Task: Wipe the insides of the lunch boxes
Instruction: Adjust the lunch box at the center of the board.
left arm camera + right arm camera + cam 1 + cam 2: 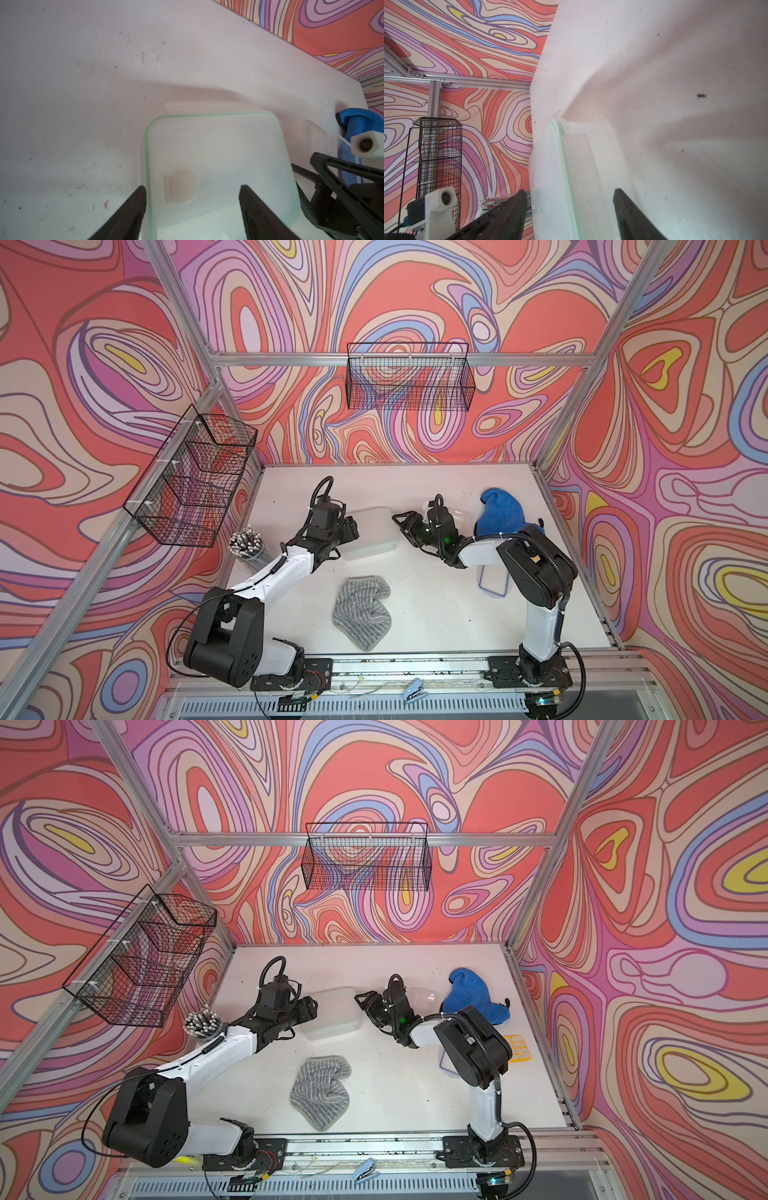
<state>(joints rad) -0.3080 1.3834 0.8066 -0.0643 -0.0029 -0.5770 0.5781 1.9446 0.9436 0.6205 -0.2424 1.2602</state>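
White table point(436, 614), swirly walls all round. Large lunch box point(376, 537) sits mid-table with the green-rimmed lid point(218, 155) on it. My left end effector point(192, 187) is at its left end, fingers apart over the lid corner. My right end effector point(570, 190) is at its right end, fingers apart astride the rim. Small lunch box point(424, 996) stands far right, just beside the blue cloth point(473, 994). Gray cloth point(361, 614) lies near centre.

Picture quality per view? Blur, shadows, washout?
Both top views: even light, large clear lunch box nearly vanishes against the white table. Left wrist: left gripper's fingers soft, broad shadow beyond the box. Right wrist: right gripper's fingers blurred, soft shadows across the table.
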